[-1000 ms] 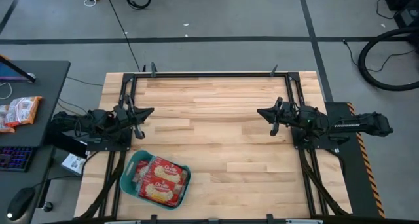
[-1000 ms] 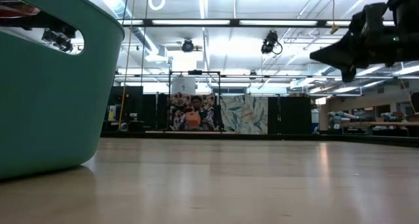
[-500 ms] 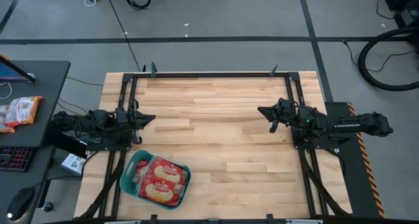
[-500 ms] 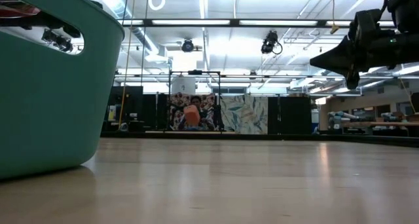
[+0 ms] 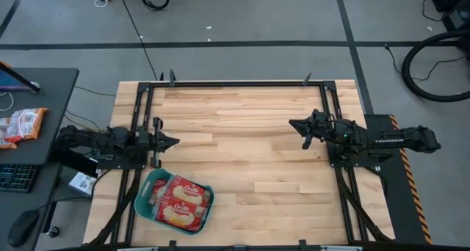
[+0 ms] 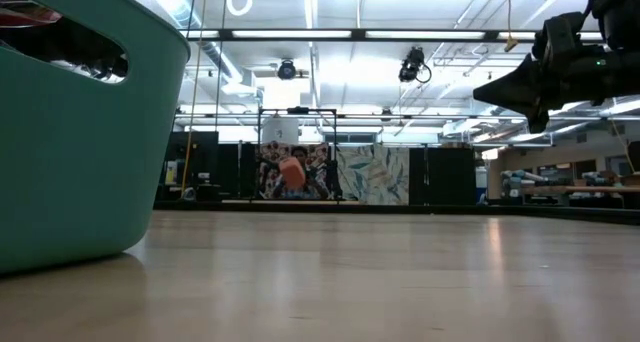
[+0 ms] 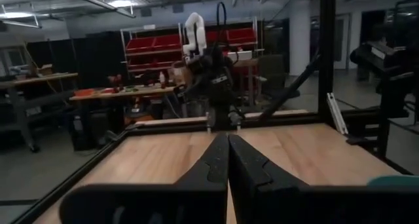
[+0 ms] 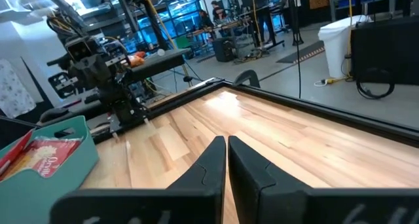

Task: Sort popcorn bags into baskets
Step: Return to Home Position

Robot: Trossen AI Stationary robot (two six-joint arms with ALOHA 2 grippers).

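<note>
My left fingers (image 5: 172, 141) have swung slightly toward the near edge and now point straight across the desk (image 5: 242, 144) from 9 o'clock, pressed together and empty. My right fingers (image 5: 293, 123) wait at 3 o'clock, also closed on nothing. At 7 o'clock sits the teal basket (image 5: 145, 183), with red popcorn bags (image 5: 183, 199) lying flat inside it.

Sits at the near left, slightly askew: one shallow teal-green basket (image 5: 142, 195), rounded-rectangular with a raised rim. Holds the popcorn bags (image 5: 183, 199), red with cream-yellow centre panels, lying flat and overlapping, two showing face up on top.
</note>
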